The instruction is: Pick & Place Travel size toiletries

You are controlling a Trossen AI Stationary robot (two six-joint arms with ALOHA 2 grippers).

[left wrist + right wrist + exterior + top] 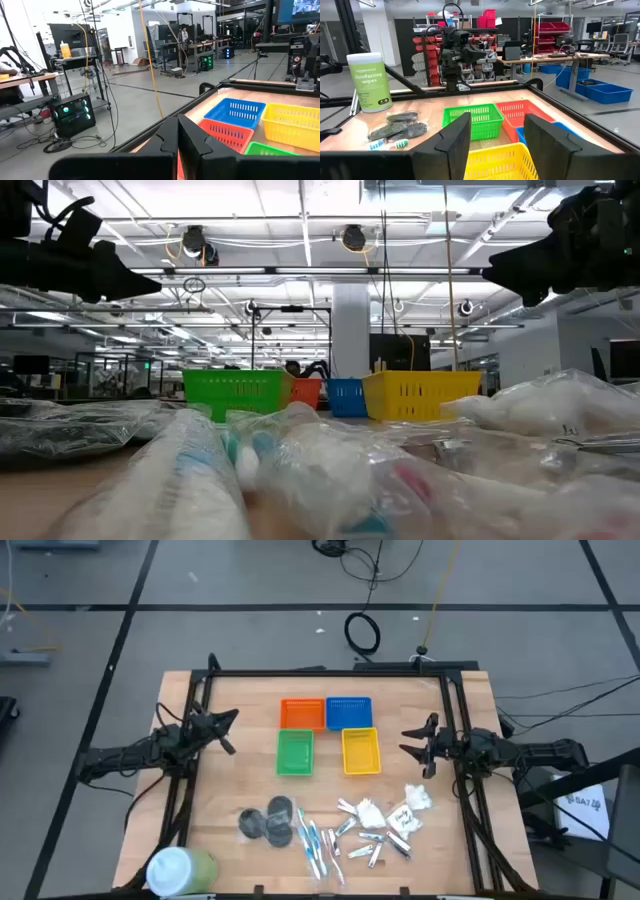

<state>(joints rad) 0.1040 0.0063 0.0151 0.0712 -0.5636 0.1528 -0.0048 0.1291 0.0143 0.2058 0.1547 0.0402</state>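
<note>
The travel size toiletries lie in a loose row near the table's front edge. They are dark grey discs, slim toothbrushes, small silver clippers and white puffy packets. The discs also show in the right wrist view. My left gripper hovers at the table's left side, shut and empty, its fingers closed together. My right gripper hovers at the right side beside the yellow basket. It is open with nothing between its fingers.
Four small baskets stand in a block at the table's middle: orange, blue, green and yellow. A big white-and-green tub stands at the front left corner. Black frame rails run along the table's sides and far edge.
</note>
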